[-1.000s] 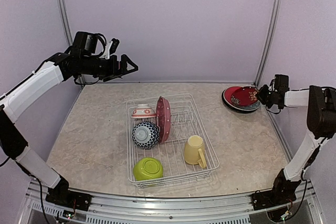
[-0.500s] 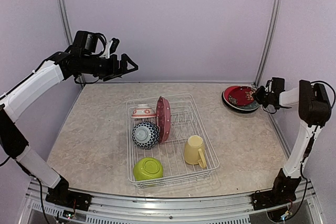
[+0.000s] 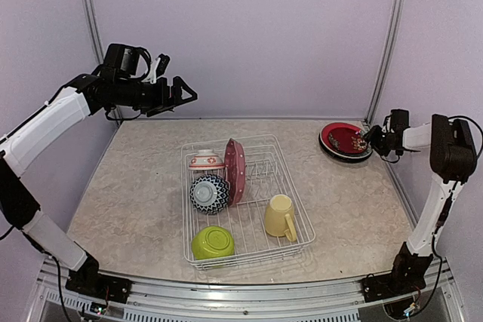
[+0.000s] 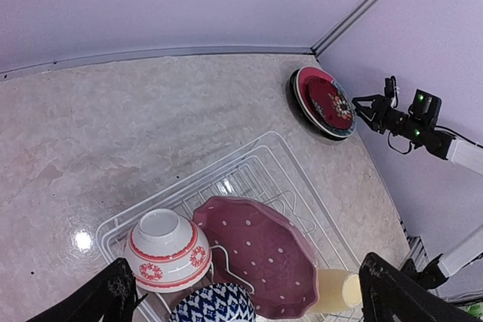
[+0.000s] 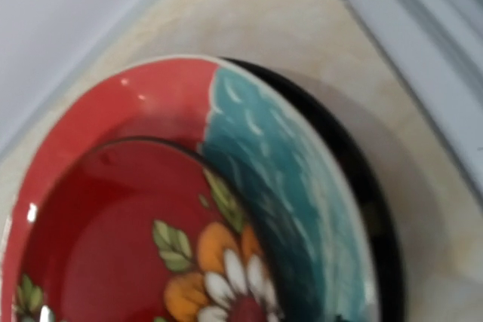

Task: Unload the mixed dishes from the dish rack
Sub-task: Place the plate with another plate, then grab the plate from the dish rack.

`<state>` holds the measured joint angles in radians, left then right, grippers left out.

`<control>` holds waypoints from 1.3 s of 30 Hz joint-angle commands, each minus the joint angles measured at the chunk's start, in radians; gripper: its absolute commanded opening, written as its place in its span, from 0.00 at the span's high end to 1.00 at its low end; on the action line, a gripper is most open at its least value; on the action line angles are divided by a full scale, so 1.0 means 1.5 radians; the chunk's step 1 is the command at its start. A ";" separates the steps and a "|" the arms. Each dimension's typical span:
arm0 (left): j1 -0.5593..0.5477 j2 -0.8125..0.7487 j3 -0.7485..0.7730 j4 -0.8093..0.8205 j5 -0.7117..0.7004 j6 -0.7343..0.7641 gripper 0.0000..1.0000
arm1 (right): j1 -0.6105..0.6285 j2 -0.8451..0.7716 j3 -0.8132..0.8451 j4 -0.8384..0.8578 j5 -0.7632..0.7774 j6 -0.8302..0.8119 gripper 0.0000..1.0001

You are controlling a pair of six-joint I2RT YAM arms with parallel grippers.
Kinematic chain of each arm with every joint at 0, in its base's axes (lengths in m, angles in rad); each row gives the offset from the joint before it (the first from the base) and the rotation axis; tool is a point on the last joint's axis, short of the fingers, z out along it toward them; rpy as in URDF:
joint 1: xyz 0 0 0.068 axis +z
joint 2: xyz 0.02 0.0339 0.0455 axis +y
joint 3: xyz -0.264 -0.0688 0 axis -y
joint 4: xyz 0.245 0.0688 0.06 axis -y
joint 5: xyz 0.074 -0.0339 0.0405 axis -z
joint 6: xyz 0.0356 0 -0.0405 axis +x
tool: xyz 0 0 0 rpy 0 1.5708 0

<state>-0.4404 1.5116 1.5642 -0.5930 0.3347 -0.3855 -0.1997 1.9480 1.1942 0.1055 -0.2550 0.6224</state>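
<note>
Where the dish rack stands at the middle of the table, we find five pieces inside it. A pink dotted plate stands on edge among the prongs at the rack's middle. A red-white bowl sits upturned in the rack's rear left corner, and a blue-patterned bowl lies just in front of it, against the pink plate. A lime green bowl lies upturned in the front left corner. A pale yellow mug lies on its side at the front right.

Well outside the rack, beyond its rear right corner, a red plate rests on a larger red-and-teal plate, which rests on a dark plate on the table.

We note the right gripper low at the red plate's right rim, jaws partly parted. We cannot tell whether its fingertips touch the rim, and no grip shows.

We note the left gripper raised high behind the rack's left side, jaws spread wide and holding nothing.
</note>
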 commanded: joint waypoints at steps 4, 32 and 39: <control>-0.004 -0.035 0.015 -0.008 -0.009 -0.001 0.01 | 0.022 -0.141 -0.041 -0.116 0.113 -0.056 0.37; -0.002 -0.039 0.009 -0.007 -0.041 0.015 0.01 | 0.684 -0.395 -0.171 -0.111 0.350 -0.010 0.00; -0.002 -0.039 0.009 -0.006 -0.039 0.013 0.01 | 0.810 -0.332 -0.081 -0.167 0.498 -0.105 0.00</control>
<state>-0.4404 1.4475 1.5642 -0.5930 0.2798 -0.3798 0.9451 1.4029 0.9886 -0.1070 0.3340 0.5602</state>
